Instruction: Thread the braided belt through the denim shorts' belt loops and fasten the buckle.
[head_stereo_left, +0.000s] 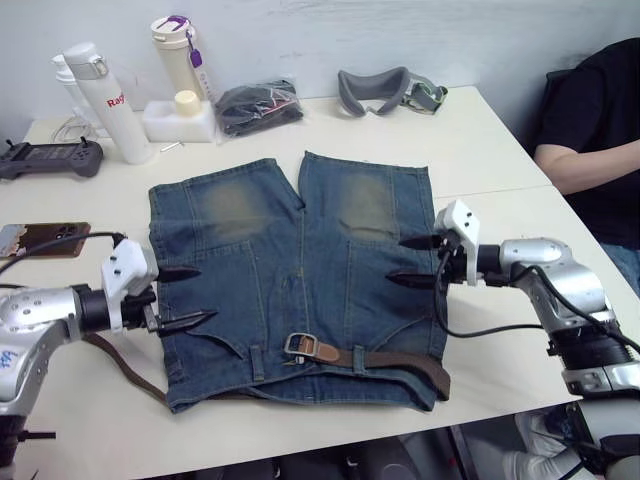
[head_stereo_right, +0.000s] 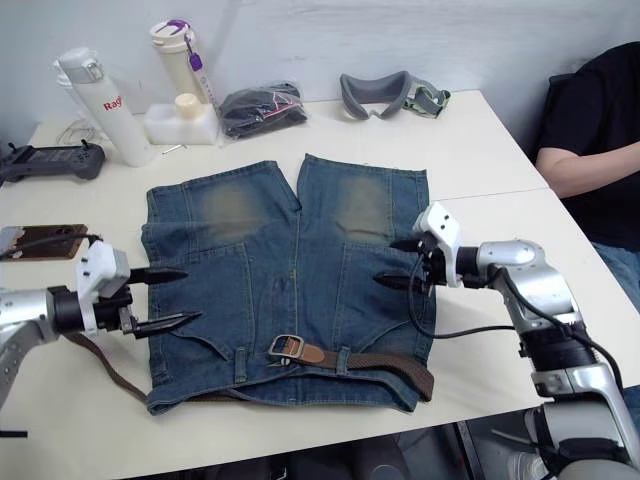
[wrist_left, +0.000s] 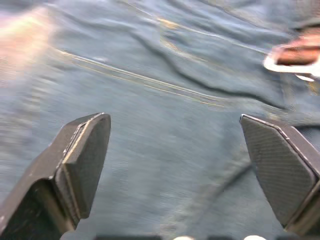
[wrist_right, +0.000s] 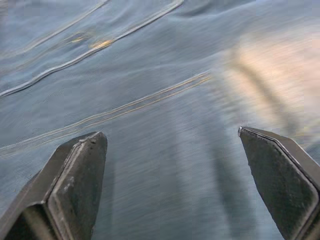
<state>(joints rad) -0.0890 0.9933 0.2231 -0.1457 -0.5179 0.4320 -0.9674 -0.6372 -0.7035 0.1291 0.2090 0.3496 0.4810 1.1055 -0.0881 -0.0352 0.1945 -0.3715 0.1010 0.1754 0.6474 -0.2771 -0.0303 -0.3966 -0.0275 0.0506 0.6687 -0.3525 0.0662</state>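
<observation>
Over denim shorts (head_stereo_left: 290, 270) | both hands (head_stereo_left: 185, 297) (head_stereo_left: 412, 261) agape (empty) | buckle (head_stereo_left: 299, 346) unfastened

The tall white cylindrical plastic bottle (head_stereo_left: 108, 105) standing at the tabletop's far left bears red lettering, cut off, reading "Ray". Nothing else is legible.

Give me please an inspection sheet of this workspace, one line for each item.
Surface: white table, two tops joined.
Job's things: denim shorts lying flat; belt along the waistband, buckle near the middle, other end trailing off the shorts' side.
Clutter: three bottles, black cloth bag, grey goggles, controller, phone.
Grippers: left claw and right claw both open over the shorts, holding nothing.
Cables: black cables on both arms.
Surroundings: a person seated at the table.
</observation>
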